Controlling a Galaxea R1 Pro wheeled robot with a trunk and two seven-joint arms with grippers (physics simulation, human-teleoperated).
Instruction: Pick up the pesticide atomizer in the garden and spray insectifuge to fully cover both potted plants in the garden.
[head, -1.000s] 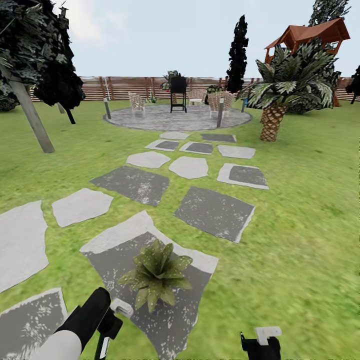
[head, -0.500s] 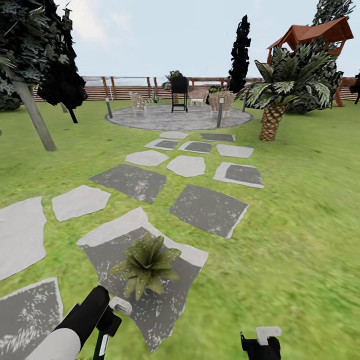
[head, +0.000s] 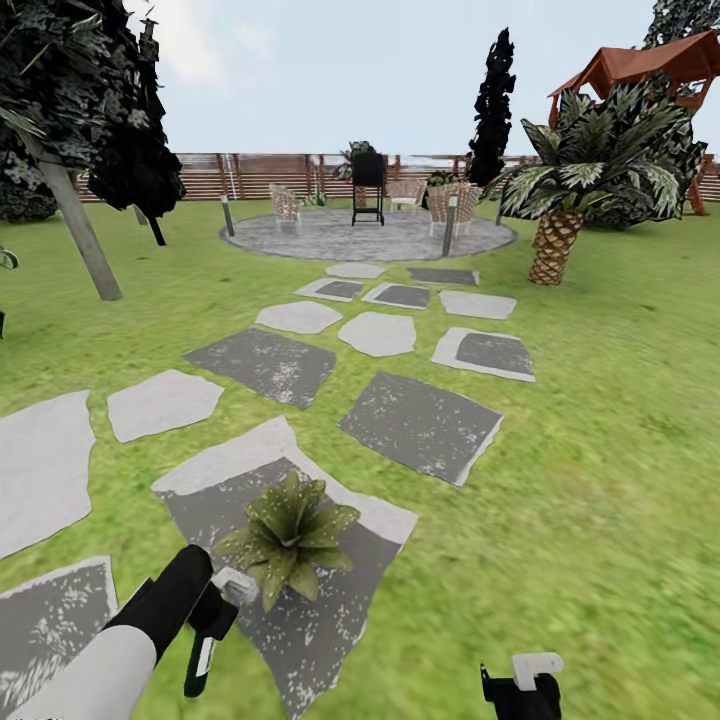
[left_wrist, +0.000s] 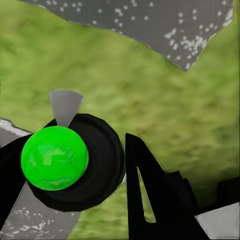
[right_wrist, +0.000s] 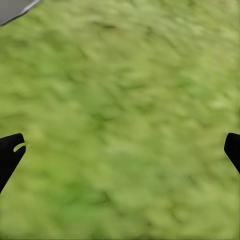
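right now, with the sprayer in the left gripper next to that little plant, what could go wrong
1. The sprayer has its nozzle seemingly aimed at grass, not at the plant; spraying now would likely miss the leaves.
2. The left gripper hangs close beside the plant's leaves; a careless swing toward them might knock the plant over on its stone.

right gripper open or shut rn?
Open. In the right wrist view the right gripper's two dark fingertips sit at opposite edges of the picture, with bare grass between them.
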